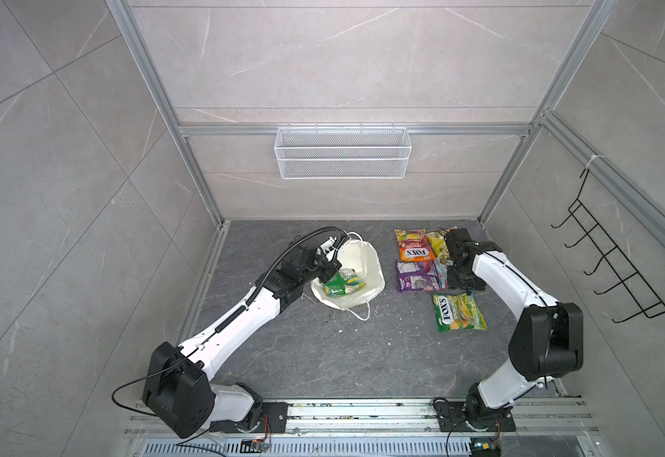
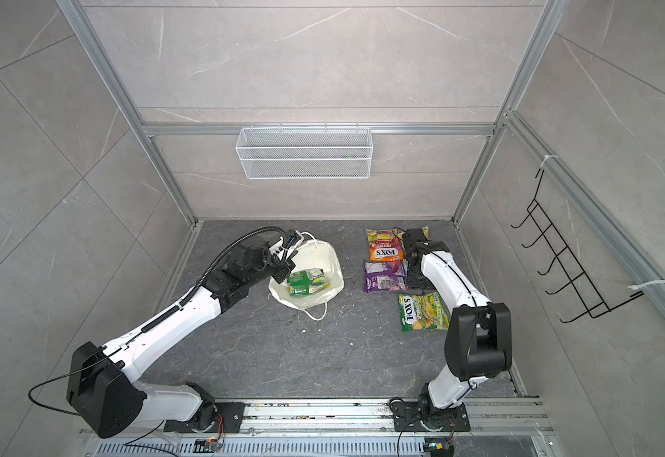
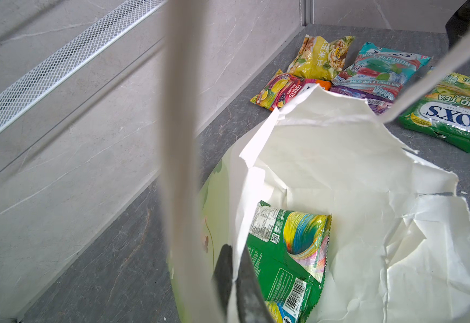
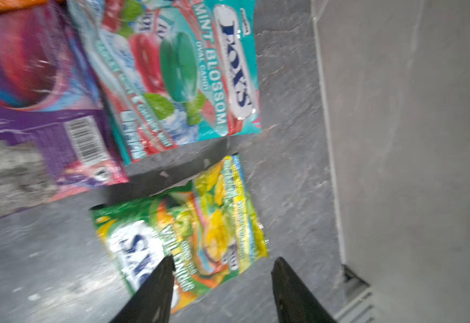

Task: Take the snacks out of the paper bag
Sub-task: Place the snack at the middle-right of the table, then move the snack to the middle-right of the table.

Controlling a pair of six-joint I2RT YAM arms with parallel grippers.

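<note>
Dark stone tabletop (image 1: 323, 356); left gripper (image 3: 235, 275) clamped on paper bag (image 3: 340, 167) rim. Just beside it, inside bag, green packet (image 3: 289, 251) laid flat, long axis toward right arm's side. Right gripper (image 4: 222, 263) parted, empty, over Spring Tea packet (image 4: 200, 237), well apart from bag.

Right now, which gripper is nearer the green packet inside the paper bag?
Left. The left gripper pinches the paper bag at its rim, right beside the green packet. The right gripper hangs open away from the bag, over the Spring Tea packet.
</note>
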